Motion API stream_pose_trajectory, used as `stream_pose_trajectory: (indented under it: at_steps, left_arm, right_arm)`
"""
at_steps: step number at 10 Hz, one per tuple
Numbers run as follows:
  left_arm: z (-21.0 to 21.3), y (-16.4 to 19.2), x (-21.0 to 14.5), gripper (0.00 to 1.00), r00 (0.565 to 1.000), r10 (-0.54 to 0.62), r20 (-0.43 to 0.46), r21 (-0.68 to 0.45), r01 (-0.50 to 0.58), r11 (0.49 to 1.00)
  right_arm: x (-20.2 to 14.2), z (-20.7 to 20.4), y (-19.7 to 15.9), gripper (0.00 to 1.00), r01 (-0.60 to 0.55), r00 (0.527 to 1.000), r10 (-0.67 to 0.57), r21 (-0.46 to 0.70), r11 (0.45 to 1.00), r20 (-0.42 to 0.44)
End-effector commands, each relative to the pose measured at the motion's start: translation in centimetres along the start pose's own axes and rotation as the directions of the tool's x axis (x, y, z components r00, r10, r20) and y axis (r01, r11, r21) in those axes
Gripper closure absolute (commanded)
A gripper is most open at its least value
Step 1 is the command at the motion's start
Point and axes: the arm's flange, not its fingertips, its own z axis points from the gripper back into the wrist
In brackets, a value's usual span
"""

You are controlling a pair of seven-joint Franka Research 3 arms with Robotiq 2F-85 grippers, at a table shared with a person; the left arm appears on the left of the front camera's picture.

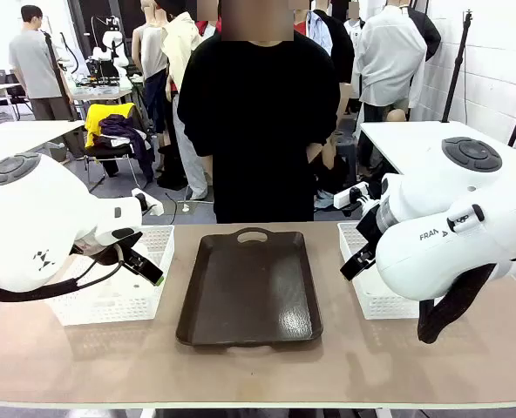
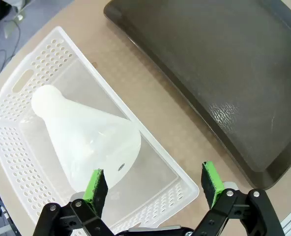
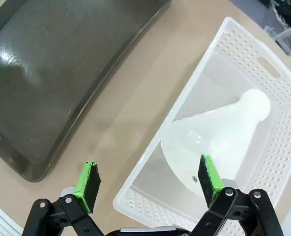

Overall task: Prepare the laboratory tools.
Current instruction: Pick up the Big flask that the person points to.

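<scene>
i am hanging my left gripper (image 2: pixel 153 183) with fingers spread wide, over the near corner of the left basket (image 2: pixel 17 147) by the table's (image 2: pixel 150 123) left edge. one flask (image 2: pixel 86 142) is lying on its side in it, base toward my pads. my right gripper (image 3: pixel 149 182) is gaping equally wide, straddling the rim of the right basket (image 3: pixel 283 98) by the right edge, where the other flask (image 3: pixel 219 132) is lying tipped too. the brown tray (image 1: pixel 249 287) is sitting mid-table between them.

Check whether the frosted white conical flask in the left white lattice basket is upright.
Tipped: the conical flask lies on its side in the lattice basket.
</scene>
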Motion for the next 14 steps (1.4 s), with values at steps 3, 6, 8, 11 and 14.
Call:
stream_pose_trajectory:
  at_steps: [3, 6, 8, 11, 14]
  left_arm:
    - [0.04, 0.0, 0.02, 0.0, 1.0, 0.0, 0.001, 0.0, 0.0, 1.0]
    - [0.04, 0.0, 0.02, 0.0, 1.0, 0.0, 0.001, 0.0, 0.0, 1.0]
    - [0.04, 0.0, 0.02, 0.0, 1.0, 0.0, 0.001, 0.0, 0.0, 1.0]
    - [0.04, 0.0, 0.02, 0.0, 1.0, 0.0, 0.001, 0.0, 0.0, 1.0]
    - [0.0, -0.12, 0.03, 0.0, 1.0, -0.003, 0.0, 0.0, 0.003, 1.0]
  right_arm:
    - [0.0, 0.0, 0.0, 0.0, 0.0, 1.0, 0.0, 0.0, 1.0, 0.0]
    - [0.0, 0.0, 0.0, 0.0, 0.0, 1.0, 0.0, 0.0, 1.0, 0.0]
    - [0.0, 0.0, 0.0, 0.0, 0.0, 1.0, 0.0, 0.0, 1.0, 0.0]
    - [0.0, 0.0, 0.0, 0.0, 0.0, 1.0, 0.0, 0.0, 1.0, 0.0]
    - [0.01, 0.0, 0.01, 0.0, -0.001, 1.0, 0.001, 0.0, 1.0, 0.0]
